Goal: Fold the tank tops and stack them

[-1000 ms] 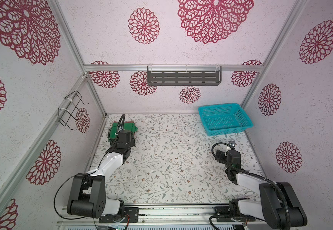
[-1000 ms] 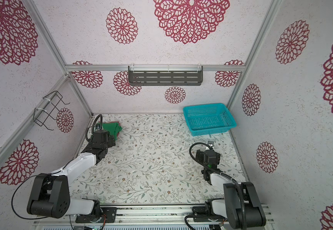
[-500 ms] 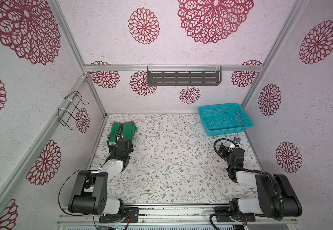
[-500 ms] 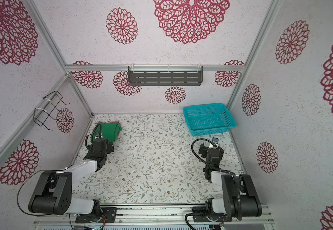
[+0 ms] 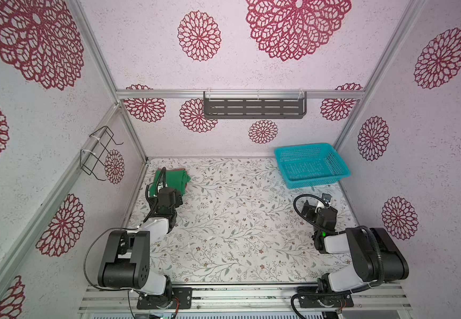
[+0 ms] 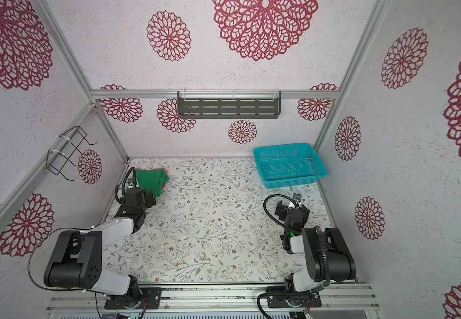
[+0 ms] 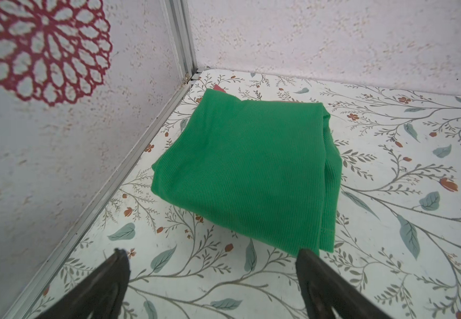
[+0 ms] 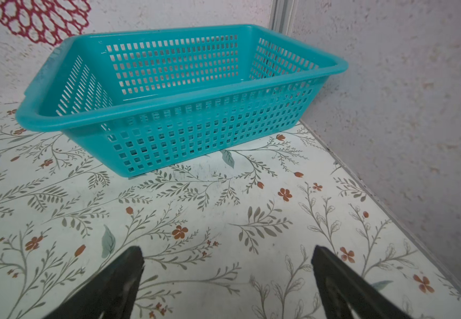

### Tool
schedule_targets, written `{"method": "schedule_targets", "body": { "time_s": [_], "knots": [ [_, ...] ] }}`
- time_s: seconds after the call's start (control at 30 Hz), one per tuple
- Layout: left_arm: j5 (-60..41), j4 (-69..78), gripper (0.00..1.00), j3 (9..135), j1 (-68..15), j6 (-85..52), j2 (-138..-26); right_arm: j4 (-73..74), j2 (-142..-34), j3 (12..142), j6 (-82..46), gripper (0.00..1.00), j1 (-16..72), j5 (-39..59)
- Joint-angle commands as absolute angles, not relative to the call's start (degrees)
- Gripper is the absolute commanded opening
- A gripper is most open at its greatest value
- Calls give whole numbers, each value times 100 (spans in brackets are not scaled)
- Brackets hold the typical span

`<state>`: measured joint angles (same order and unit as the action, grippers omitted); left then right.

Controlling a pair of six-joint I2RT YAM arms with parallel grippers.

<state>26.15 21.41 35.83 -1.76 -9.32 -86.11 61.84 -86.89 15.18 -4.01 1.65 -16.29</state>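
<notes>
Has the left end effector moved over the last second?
Yes. The left end effector pulled back off the green tank top, which stayed put, toward the front edge of the table.

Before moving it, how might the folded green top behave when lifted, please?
Probably floppy: the green top is ribbed knit, so folds would likely fall open. Pushed, it may bunch and slide off the pink top beneath.

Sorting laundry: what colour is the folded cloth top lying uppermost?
Bright green folded tank top; clearest in left wrist view.
</notes>
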Motion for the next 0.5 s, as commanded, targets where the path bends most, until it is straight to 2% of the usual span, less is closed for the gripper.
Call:
{"method": "schedule_targets", "body": {
  "time_s": [0.0,0.23,0.47],
  "knots": [
    [2530,2714,97,3473,-59,-573,-8581,6612,-8675,1525,-308,99,141,-1614],
    [2212,2620,97,3848,370,-717,-9075,6824,-8744,1445,-283,99,140,-1607],
    [2173,3438,97,3283,415,-779,-8853,6888,-8776,1429,-261,99,140,-1523]
  ]
}}
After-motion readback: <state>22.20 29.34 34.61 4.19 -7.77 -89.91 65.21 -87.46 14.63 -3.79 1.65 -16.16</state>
